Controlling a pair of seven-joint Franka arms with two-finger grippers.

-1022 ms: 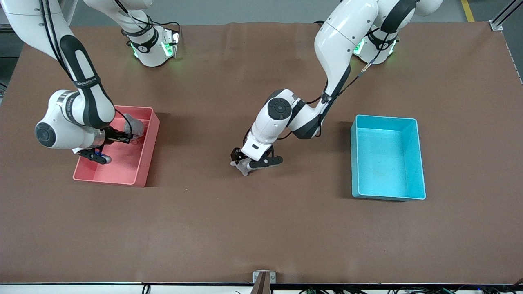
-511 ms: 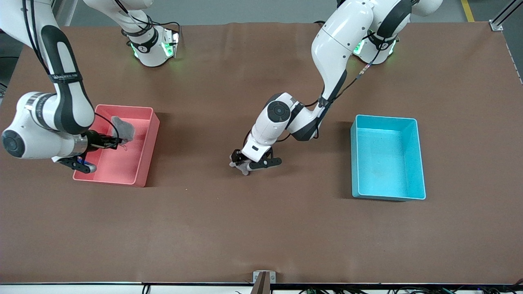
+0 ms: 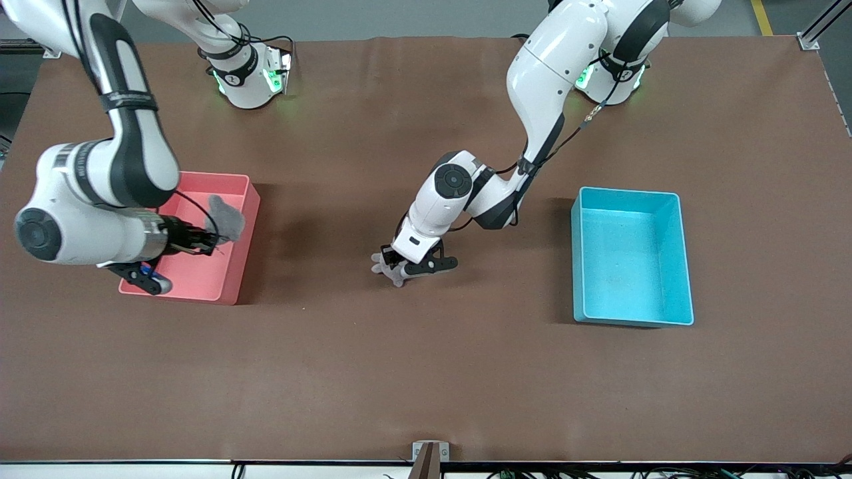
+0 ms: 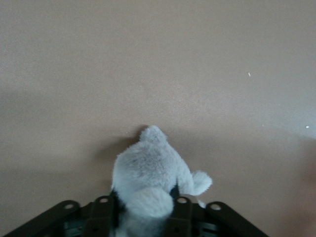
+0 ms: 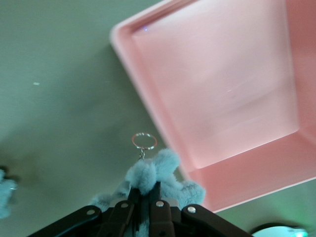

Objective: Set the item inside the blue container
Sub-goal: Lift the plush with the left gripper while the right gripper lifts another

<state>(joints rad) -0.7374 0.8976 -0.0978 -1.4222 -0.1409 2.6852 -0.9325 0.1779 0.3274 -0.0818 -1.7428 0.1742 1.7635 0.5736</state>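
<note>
The blue container (image 3: 631, 256) sits empty toward the left arm's end of the table while the left gripper (image 3: 399, 269), wide a moment ago, has just closed on a grey plush toy (image 4: 148, 173) mid-table, ready to lift, and the right gripper (image 3: 206, 239), clamped on another plush (image 3: 225, 217), has risen over the pink bin (image 3: 233, 266).

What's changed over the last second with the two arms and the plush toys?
The left gripper closed on the grey plush toy lying on the table. The right gripper, shut on the plush keychain, shifted it over the pink bin. The blue container stayed put, nothing in it.
</note>
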